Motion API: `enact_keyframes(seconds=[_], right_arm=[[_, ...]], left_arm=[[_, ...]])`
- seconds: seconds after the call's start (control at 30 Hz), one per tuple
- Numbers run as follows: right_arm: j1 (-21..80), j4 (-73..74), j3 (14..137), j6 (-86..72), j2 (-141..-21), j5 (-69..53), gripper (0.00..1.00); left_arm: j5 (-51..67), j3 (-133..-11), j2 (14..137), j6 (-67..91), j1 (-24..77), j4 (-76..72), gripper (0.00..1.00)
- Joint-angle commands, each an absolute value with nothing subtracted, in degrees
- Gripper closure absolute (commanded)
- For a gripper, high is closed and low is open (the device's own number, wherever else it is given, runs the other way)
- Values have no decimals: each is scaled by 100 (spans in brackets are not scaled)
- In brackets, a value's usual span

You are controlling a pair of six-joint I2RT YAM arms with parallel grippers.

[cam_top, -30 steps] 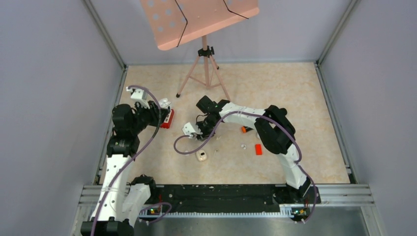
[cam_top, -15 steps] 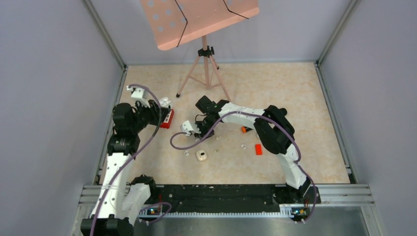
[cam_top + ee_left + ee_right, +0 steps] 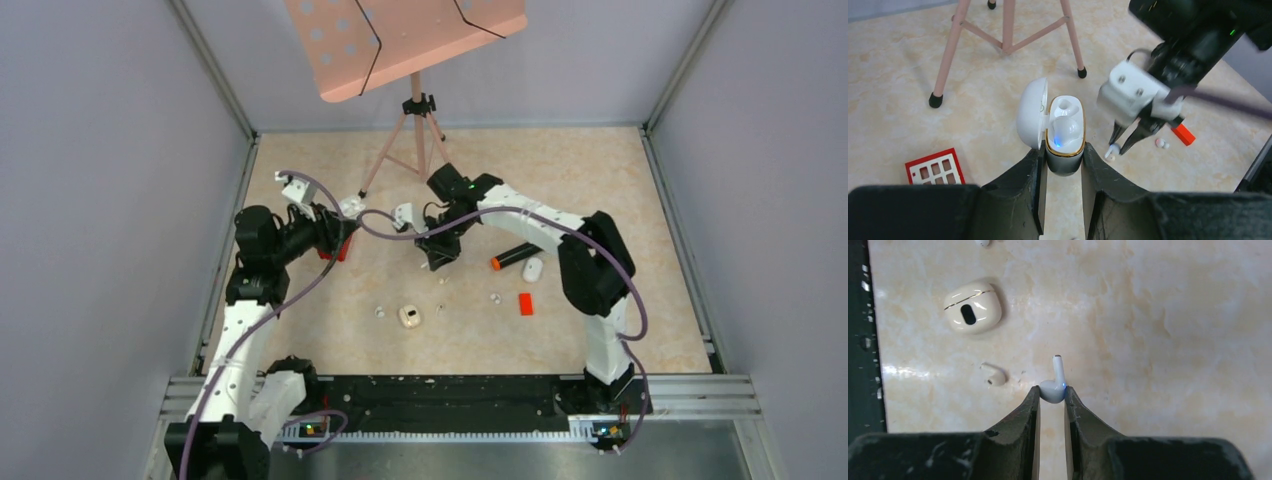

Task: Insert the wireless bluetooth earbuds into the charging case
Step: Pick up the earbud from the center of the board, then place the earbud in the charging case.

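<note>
My left gripper is shut on an open charging case with a gold rim, its lid tipped left. One earbud sits in it with a blue light on; the other socket is empty. My right gripper is shut on a white stemmed earbud, stem pointing away, held above the table. In the left wrist view that gripper hangs just right of the case. In the top view, the left gripper is over the left part of the table and the right gripper is near mid-table.
On the table lie a cream closed case, loose earbuds, a red block, a white case, a black and orange marker and a red grid tray. A pink music stand tripod stands behind.
My right gripper has risen from the table by the cream case and moved back and right, holding an earbud. My left gripper has shifted slightly right with the open case.
</note>
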State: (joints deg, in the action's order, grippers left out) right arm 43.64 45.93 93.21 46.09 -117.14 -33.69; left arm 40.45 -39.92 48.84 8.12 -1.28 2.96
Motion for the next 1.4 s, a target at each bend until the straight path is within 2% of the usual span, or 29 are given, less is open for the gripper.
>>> enact_keyframes(seconds=[0.0,0.13,0.33,0.6,0.87,1.37], right_arm=[[4202,5628,9775,3662,-10812,-3281,100],[4142,6245,10256,2840,-10746,-2754,100],[3882,7930,12157,1918,-11530,-2883,100],[3726,8318,12710,946,-11708,-3247,100],[3691,8122,12958,504,-11929,-3856,100],[3769,7857,12893,41,-12034,-3799,100]], left_arm=[[4849,-3861,5109,-167,-26,-525,100],[5257,-3774,5419,-1082,160,-603,100],[5804,-3700,5788,-2069,376,-729,100],[6012,-3675,6188,-2838,774,-831,100],[5715,-3676,6443,-3194,1229,-1053,100],[5273,-3808,6571,-3167,1730,-1014,100]])
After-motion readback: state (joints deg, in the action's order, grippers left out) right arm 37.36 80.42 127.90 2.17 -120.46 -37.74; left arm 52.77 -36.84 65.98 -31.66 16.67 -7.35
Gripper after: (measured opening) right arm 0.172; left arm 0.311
